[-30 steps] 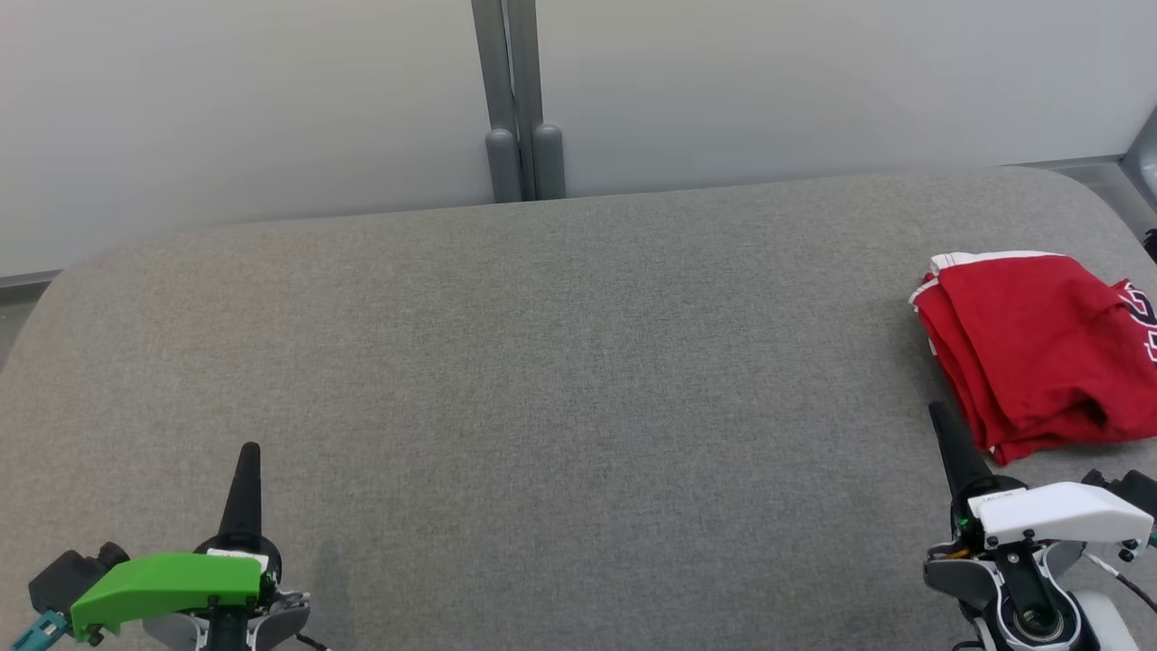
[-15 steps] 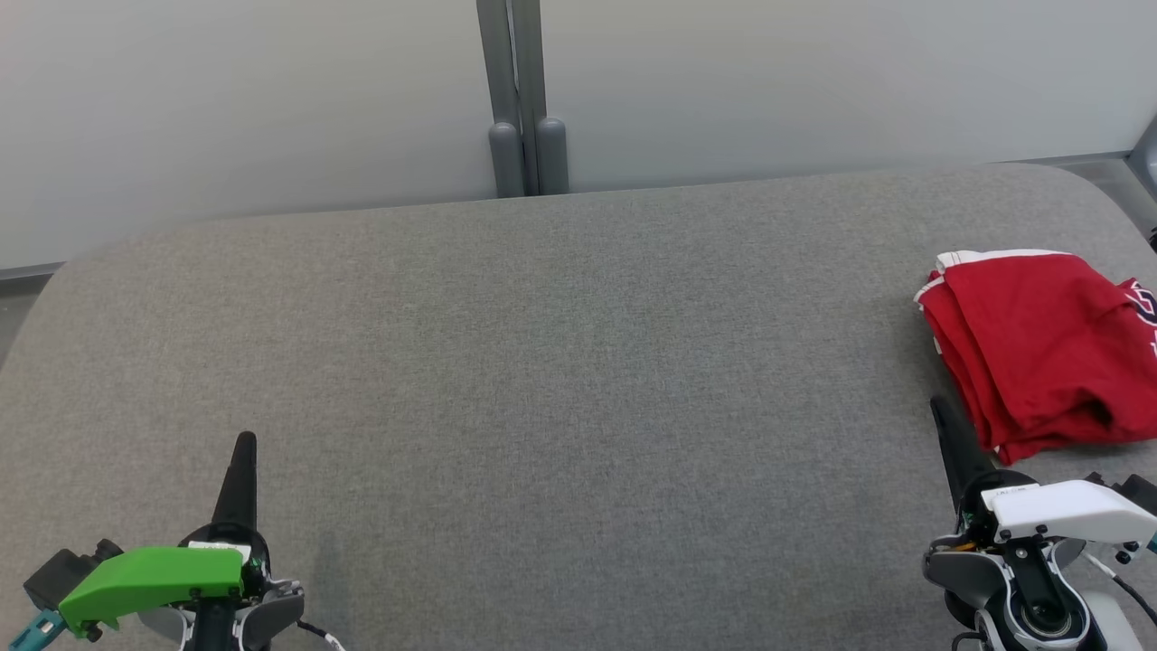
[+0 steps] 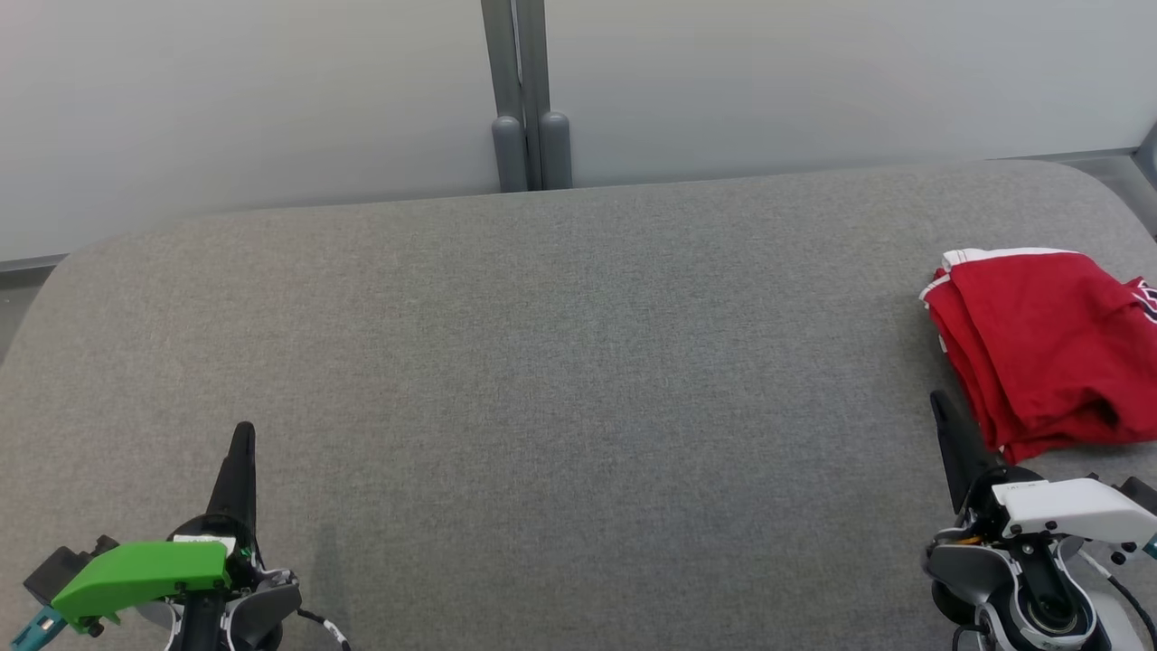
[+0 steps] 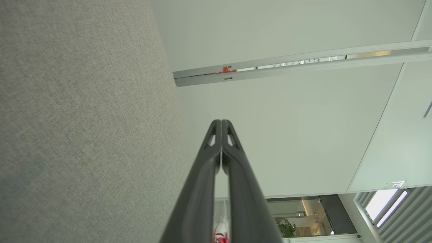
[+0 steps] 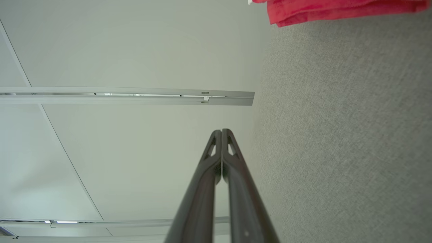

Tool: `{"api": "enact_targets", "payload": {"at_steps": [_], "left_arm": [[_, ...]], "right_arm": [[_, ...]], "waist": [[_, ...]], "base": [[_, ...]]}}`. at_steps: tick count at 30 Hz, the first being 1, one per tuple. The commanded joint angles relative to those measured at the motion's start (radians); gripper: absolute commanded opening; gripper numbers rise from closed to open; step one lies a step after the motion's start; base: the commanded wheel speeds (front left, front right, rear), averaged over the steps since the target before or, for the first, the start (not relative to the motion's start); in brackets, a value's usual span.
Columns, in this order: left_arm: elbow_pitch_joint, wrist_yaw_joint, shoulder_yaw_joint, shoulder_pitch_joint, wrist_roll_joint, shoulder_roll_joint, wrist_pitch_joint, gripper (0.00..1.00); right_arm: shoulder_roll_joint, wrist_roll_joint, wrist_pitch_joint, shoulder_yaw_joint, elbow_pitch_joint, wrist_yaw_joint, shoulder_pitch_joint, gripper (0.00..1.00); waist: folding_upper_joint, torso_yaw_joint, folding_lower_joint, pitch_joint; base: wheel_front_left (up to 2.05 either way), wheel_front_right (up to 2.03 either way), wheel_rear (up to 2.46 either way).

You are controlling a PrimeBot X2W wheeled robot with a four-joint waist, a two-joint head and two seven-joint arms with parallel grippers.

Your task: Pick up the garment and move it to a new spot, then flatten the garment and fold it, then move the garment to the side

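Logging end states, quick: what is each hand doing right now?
Left hand: closed, holding nothing.
Right hand: closed, holding nothing.

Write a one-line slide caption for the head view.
Folded red garment lies at the right edge of the grey fabric surface; left gripper and right gripper sit shut, empty.

Green-capped left tool (image 3: pixel 242 440), white-capped right tool (image 3: pixel 943 409).
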Motion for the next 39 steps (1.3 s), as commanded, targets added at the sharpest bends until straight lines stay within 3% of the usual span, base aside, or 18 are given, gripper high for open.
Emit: {"api": "enact_targets", "payload": {"at_steps": [1,12,39], "left_arm": [[-0.004,-0.008,0.007,-0.015,-0.022,0.001,0.006,0.00],[-0.003,-0.009,0.014,-0.022,-0.095,0.000,0.025,0.00],[-0.003,-0.009,0.013,-0.021,-0.090,0.000,0.025,0.00]], "right_arm": [[0.002,0.019,0.006,-0.007,-0.007,0.000,-0.009,0.00],[0.012,0.077,0.026,-0.021,-0.011,0.000,-0.008,0.00],[0.011,0.075,0.025,-0.019,-0.011,0.000,-0.008,0.00]], "waist": [[0.0000,0.001,0.0000,0.001],[0.0000,0.005,0.0000,0.007],[0.0000,0.005,0.0000,0.007]], "base": [[0.00,0.00,0.00],[0.00,0.00,0.00],[0.00,0.00,0.00]]}}
